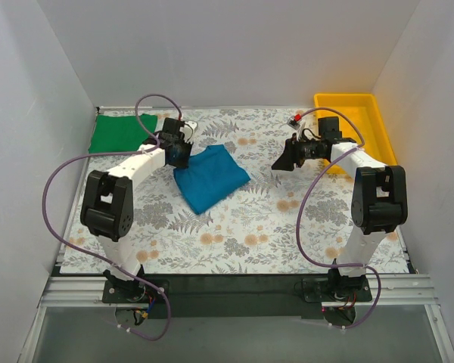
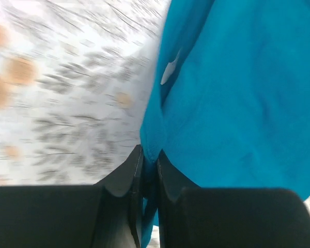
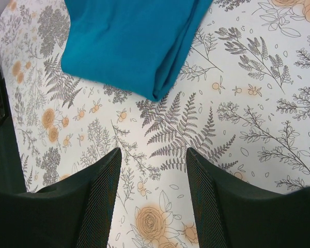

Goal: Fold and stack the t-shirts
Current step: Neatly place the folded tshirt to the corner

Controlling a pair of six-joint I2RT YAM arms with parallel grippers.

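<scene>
Teal-blue t-shirt [image 1: 210, 178] lies folded into a rough square on the flowered desk [image 1: 250, 234], left of the middle, one corner pointing toward the near edge. The left pincer [image 2: 150, 156] is pressed together on the shirt's far-left edge, with a fold of teal cloth pinched between its fingers. A small white neck label [image 2: 169, 71] shows just beyond them. The green t-shirt [image 1: 121, 134] lies folded flat in the far left corner, apart from the teal one. The right pincer [image 3: 154, 155] is spread, fingers well apart, over the desk to the right of the teal shirt. The yellow tray [image 1: 367, 113] sits in the far right corner. The right arm covers its near left part, and what shows of its inside is plain yellow plastic.
</scene>
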